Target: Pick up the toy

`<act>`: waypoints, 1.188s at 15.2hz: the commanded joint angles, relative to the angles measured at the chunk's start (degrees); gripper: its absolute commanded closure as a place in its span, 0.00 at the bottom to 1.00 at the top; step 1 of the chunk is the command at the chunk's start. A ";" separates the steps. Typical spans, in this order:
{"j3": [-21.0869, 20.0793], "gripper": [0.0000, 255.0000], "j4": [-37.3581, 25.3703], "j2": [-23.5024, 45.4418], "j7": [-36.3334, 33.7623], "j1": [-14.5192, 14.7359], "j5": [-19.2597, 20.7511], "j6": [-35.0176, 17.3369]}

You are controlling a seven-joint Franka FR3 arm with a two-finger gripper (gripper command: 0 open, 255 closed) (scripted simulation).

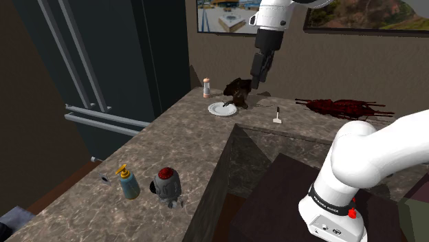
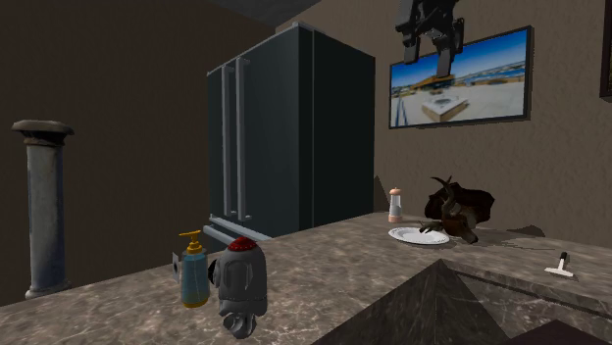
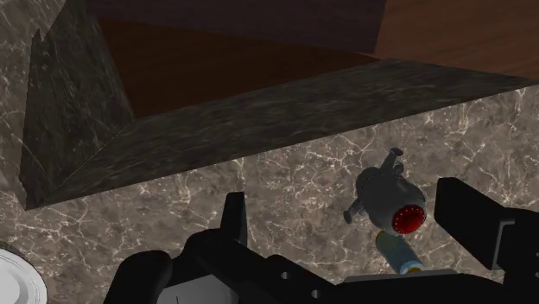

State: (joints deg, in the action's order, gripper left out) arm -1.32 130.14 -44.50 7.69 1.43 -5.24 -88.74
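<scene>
Since the black two-finger gripper (image 1: pixel 256 81) hangs high above the far end of the grey veined stone counter (image 1: pixel 185 141), with its jaws wide apart and holding nothing, the step in hand is the approach, I think. I take the toy to be the small grey rounded figure with a red dome on top (image 1: pixel 167 184). It stands upright near the counter's near end, at about 7 o'clock from the gripper in the shoulder view and well apart from it. A blue soap bottle with a yellow pump (image 1: pixel 127 183) stands just beside the toy, at its 9 o'clock in that view, and seems not to touch it. To do this well, the arm should first travel high over the counter and go down only when the toy is centred between the fingers. The closing line should be turned so that no finger lands on the bottle. The body looks round and smooth, so a grip around its middle, below the dome, seems safer than on the short legs.
</scene>
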 commanded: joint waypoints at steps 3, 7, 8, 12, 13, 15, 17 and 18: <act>-2.02 0.00 3.16 -0.22 -2.90 0.04 -1.31 -3.15; -6.26 0.00 8.55 0.49 -8.62 0.31 -4.04 -9.74; -7.35 0.00 9.70 0.93 -10.05 0.41 -4.73 -11.45; -11.90 0.00 13.43 3.77 -15.74 0.79 -7.39 -18.62; -13.08 0.00 14.14 4.77 -17.16 0.86 -8.02 -20.48; -15.48 0.00 15.28 7.10 -20.02 0.94 -9.17 -24.28; -17.92 0.00 16.05 9.89 -22.94 0.92 -10.12 -28.18; -19.16 0.00 16.29 11.46 -24.42 0.85 -10.51 -30.15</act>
State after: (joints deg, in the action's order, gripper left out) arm -19.51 146.28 -34.73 -15.46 2.55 -15.50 -116.82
